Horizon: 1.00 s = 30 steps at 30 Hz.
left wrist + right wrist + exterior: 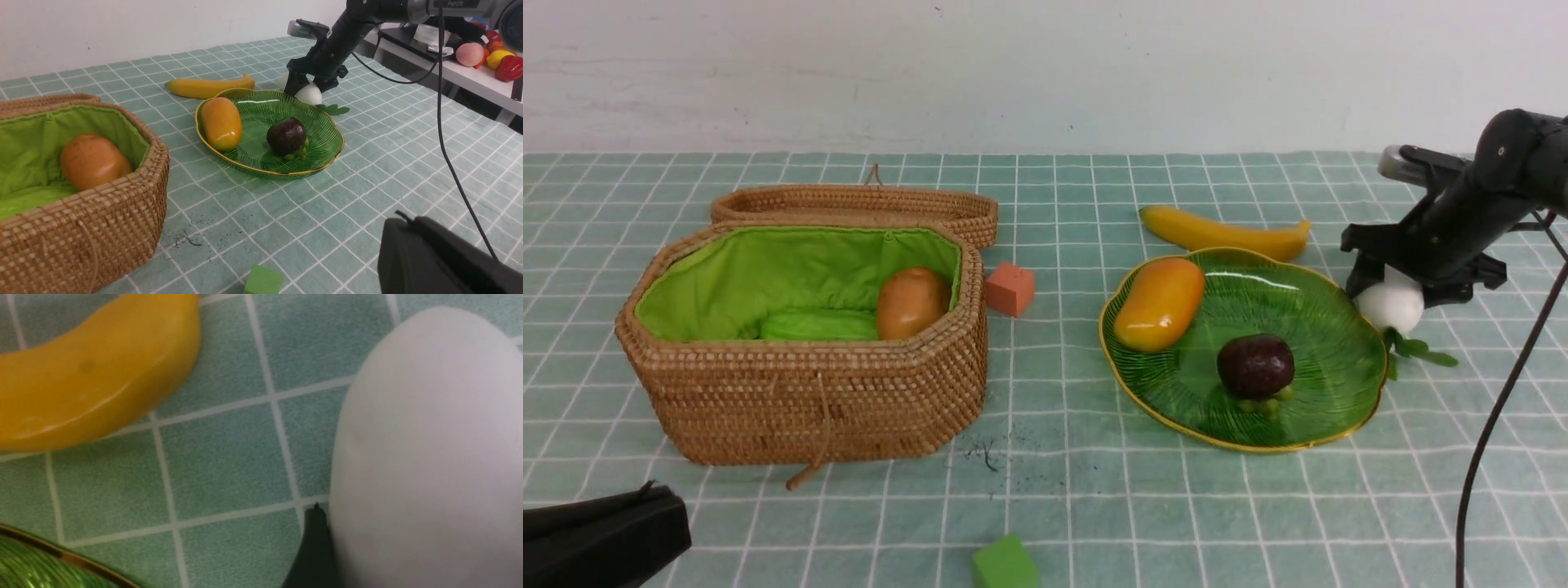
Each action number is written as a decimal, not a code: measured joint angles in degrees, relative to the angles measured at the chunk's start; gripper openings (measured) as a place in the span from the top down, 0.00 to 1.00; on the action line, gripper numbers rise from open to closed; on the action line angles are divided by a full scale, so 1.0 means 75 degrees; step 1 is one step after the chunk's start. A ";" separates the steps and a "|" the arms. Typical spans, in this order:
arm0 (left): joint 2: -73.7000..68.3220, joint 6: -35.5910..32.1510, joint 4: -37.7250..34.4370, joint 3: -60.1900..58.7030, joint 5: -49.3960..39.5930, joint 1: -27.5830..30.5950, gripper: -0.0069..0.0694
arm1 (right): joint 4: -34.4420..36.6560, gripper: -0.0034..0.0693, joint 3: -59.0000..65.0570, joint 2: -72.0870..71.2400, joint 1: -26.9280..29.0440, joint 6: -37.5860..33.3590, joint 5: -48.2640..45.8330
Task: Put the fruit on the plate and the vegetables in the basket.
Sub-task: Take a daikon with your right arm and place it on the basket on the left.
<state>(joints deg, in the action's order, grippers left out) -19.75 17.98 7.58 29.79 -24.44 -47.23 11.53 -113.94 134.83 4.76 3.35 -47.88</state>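
On the green plate [1327,347] lie the mango [1158,304] and the mangosteen [1255,366]. Just behind the plate, the banana [1225,233] rests on the cloth. A white radish [1390,306] sits at the plate's right edge, its green leaves on the cloth. My right gripper [1388,296] straddles it, and one of its fingers [314,547] presses against the radish's side [429,457]; the other finger is hidden. The open basket [800,351] holds the orange-brown lumpy piece [912,302] and the green pod [818,325]. My left gripper [654,494] is shut and empty at the near left.
The basket's lid [849,204] lies folded back behind it. An orange cube [1010,288] stands between basket and plate, and a green cube [1005,563] sits at the front edge. The right arm's cable [1494,425] hangs at the right. A side shelf [470,77] holds other toy food.
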 joint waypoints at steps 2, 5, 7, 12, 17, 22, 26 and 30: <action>0.0000 0.0000 0.0000 0.0000 0.0000 0.0000 0.93 | 0.0015 0.23 0.0000 0.0000 -0.0025 0.0000 -0.0018; 0.0000 0.0000 0.0000 0.0000 0.0000 0.0000 0.92 | 0.0045 0.23 0.0000 0.0000 -0.0025 -0.0061 -0.0075; 0.0000 0.0000 0.0000 0.0000 0.0000 0.0000 0.92 | 0.0082 0.23 -0.0009 0.0000 -0.0025 -0.0202 -0.0220; 0.0000 0.0000 0.0000 0.0000 -0.0044 0.0000 0.92 | 0.0110 0.23 -0.0001 -0.0230 -0.0025 -0.0380 -0.0959; 0.0000 0.0051 0.0127 0.0000 -0.0156 0.0000 0.92 | 0.0153 0.23 0.0000 -0.0951 -0.0025 -0.0606 -0.1613; 0.0000 0.1200 0.1370 0.0000 -0.0665 0.0000 0.92 | 0.0762 0.23 0.0000 -0.2240 -0.0275 -0.1185 -0.2082; 0.0000 0.2566 0.2609 0.0000 -0.1164 0.0000 0.92 | 0.1526 0.23 0.0000 -0.2949 -0.0906 -0.2033 -0.2161; 0.0000 0.4507 0.4220 0.0000 -0.1739 0.0000 0.92 | 0.2737 0.23 -0.0166 -0.3578 -0.2481 -0.3144 -0.1944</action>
<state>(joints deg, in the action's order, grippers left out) -19.75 51.79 39.23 29.79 -37.48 -47.23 32.05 -115.18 108.00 -13.85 -20.23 -62.46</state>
